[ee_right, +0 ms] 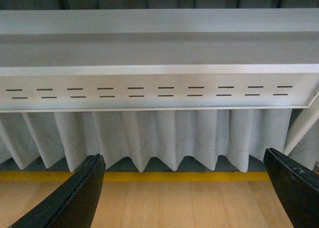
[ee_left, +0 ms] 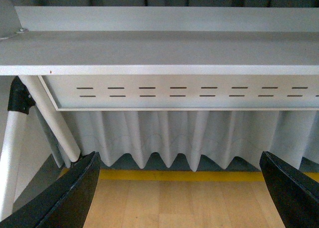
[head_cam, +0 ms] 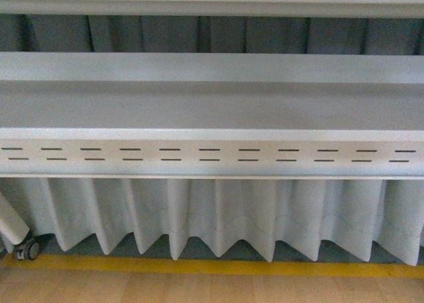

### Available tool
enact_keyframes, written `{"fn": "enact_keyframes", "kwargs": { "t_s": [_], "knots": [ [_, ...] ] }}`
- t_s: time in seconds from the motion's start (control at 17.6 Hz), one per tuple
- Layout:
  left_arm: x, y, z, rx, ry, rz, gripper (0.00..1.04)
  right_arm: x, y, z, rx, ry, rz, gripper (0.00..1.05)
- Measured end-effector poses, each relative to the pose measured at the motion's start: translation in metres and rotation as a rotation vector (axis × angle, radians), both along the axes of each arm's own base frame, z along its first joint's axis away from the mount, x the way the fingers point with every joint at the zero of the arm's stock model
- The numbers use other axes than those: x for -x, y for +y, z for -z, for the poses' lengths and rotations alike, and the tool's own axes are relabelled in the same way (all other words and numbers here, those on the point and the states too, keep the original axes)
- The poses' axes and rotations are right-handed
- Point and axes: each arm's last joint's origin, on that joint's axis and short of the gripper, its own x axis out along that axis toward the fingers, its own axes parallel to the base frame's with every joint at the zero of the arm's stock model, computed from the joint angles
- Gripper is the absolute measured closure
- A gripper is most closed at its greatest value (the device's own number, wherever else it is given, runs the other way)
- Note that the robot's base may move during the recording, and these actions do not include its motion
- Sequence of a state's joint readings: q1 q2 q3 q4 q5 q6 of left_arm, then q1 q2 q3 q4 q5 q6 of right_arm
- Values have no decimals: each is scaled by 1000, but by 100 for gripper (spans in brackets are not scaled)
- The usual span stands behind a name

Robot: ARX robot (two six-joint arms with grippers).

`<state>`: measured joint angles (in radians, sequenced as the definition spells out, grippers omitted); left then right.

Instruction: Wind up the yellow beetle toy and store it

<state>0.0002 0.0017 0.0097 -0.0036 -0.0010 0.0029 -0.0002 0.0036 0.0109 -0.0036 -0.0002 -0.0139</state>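
Nearest are the jaws. The left jaws are released, their two dark halves spread wide with only floor showing between them. The right jaws are also spread wide and hold nothing. Both hang low, above the wooden floor [head_cam: 212,288], and face the front of the furniture.

Just beyond, a yellow line [head_cam: 212,266] crosses the floor from 9 to 3 o'clock in the front view. At 8 o'clock a slanted white leg [head_cam: 9,220] ends in a small caster [head_cam: 28,250]. Behind the line hangs a pleated white skirt [head_cam: 218,217], and above it runs a pale slotted apron [head_cam: 212,155] under the front edge of a shelf below the worktop [head_cam: 212,107]. The grey shelf is seen at a shallow angle and runs back to a paler raised ledge [head_cam: 212,65]. A dark curtain [head_cam: 199,34] closes the far side.

The yellow beetle toy shows in none of the three views, neither on the visible strip of shelf, on the floor, nor between either jaws. So I cannot tell which way it lies from the jaws, how its long axis runs, or which arm is nearer.

As a judgement, the task is at its very beginning. Both arms sit below worktop height, so any reach would go up and forward toward 12 o'clock. The toy must be found before an arm or an approach line can be chosen. The shelf's front lip and apron stand directly in that path, and jaws rising too close could strike them.
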Motion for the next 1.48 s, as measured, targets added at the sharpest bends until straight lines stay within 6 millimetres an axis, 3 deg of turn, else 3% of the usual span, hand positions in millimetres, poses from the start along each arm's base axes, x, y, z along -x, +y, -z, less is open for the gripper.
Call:
{"fn": "enact_keyframes", "kwargs": {
  "t_s": [1.48],
  "knots": [
    [0, 0, 0, 0, 1, -1, 7, 0, 0, 0, 0, 0, 0, 7]
  ]
}}
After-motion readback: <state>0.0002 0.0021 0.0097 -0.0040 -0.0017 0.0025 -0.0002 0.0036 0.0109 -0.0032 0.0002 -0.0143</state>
